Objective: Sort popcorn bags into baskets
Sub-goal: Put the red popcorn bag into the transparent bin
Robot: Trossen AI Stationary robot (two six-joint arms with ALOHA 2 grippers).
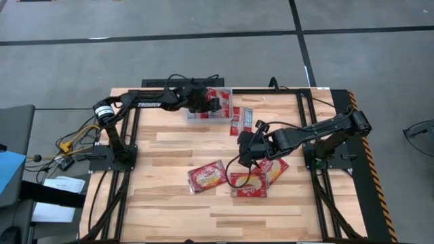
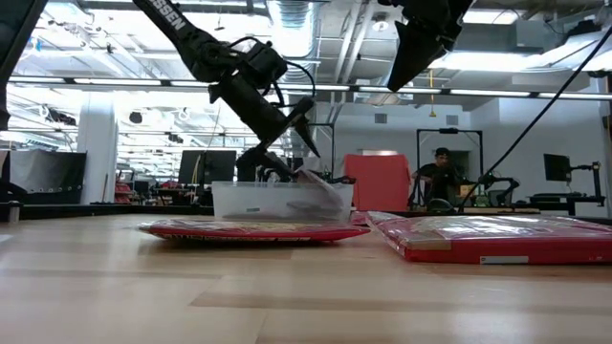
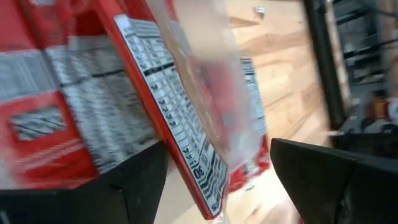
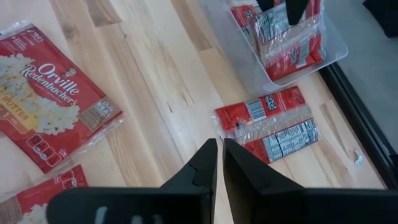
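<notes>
The clear tub [image 1: 196, 116] stands near the table's far edge and holds several small red packets [image 4: 283, 37]. My left gripper [image 1: 203, 102] hangs over it, open. In the left wrist view its fingers stand on either side of one small packet [image 3: 180, 118] that stands on edge. One more small packet lies flat on the table right of the tub. Three large packets [image 1: 207, 176] [image 1: 248, 184] [image 1: 272, 169] lie flat nearer the table's middle. My right gripper [image 4: 219, 152] is shut and empty, and hovers above bare wood between the large packets and the tub. My left gripper is open around the upright small packet's printed edge [image 3: 193, 168], coming from above. I cannot tell whether either finger touches it.
Black rails run along the table's left, right and far sides. Bare wood lies toward the near edge and left of the large packets. In the low view, a person sits in the room far beyond the table.
</notes>
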